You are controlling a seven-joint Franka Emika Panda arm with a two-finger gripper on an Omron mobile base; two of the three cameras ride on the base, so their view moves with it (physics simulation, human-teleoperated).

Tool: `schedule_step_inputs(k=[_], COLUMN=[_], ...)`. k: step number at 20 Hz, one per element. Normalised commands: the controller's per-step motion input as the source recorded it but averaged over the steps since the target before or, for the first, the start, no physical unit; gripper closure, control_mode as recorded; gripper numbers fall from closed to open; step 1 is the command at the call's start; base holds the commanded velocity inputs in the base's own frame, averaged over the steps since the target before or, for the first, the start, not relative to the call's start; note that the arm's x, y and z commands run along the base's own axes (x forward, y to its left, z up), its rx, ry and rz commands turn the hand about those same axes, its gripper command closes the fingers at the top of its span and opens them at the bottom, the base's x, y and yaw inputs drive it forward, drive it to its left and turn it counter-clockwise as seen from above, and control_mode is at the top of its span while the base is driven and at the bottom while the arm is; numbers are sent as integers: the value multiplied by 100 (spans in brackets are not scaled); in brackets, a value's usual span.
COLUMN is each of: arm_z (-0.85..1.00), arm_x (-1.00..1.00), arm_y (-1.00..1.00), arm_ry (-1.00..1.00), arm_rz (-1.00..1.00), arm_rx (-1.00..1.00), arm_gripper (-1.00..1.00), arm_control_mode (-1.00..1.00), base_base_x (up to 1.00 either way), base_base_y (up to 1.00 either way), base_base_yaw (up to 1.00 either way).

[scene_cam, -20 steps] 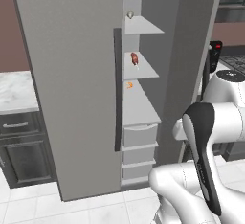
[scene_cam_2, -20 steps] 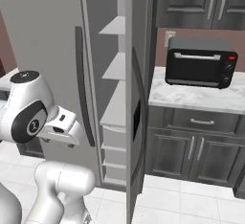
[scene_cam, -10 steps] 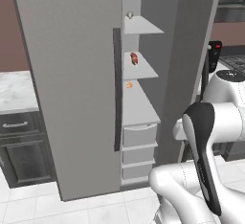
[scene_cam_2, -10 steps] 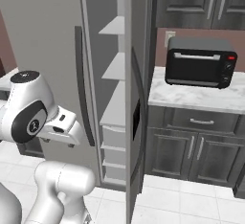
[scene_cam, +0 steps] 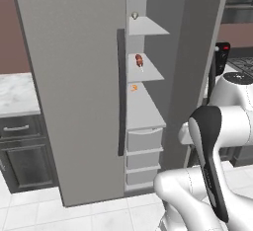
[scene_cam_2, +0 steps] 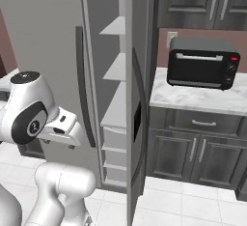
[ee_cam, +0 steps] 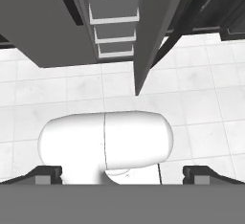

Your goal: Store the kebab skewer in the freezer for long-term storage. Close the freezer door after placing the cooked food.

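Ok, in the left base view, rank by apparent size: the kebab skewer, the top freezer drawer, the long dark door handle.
1. The long dark door handle, running far taller than the others.
2. The top freezer drawer.
3. The kebab skewer, tiny on its shelf; it also sits farther back, so it reads smaller still.

The freezer (scene_cam: 143, 101) stands open between two doors. The plain door (scene_cam: 74, 87) is on its left, and the freezer door (scene_cam_2: 140, 123) is on its right, swung out toward the near side. Inside, the kebab skewer (scene_cam: 140, 61) lies on a middle shelf (scene_cam: 148, 72). A small item (scene_cam: 134, 15) sits on the shelf above, another (scene_cam: 133, 88) on the shelf below. Three drawers (scene_cam: 143, 153) are stacked under the shelves. To the right of the freezer, the toaster oven (scene_cam_2: 201, 63) sits on a counter (scene_cam_2: 193, 99), with cabinets (scene_cam_2: 193, 152) below it.
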Motion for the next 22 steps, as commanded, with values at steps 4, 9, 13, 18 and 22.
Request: schedule_step_inputs(k=[4,9,13,18,22], arm_z=[0,0,0,0,0], arm_x=[0,0,0,0,0], arm_y=[0,0,0,0,0], arm_ry=[0,0,0,0,0], arm_rz=[0,0,0,0,0], arm_rx=[0,0,0,0,0], arm_gripper=[-100,-100,-100,-100,-100], arm_control_mode=[100,100,100,100,100], base_base_x=[28,21,3,0,0], base_base_y=[-43,-35,-12,1,5], base_base_yaw=[1,0,0,0,0])
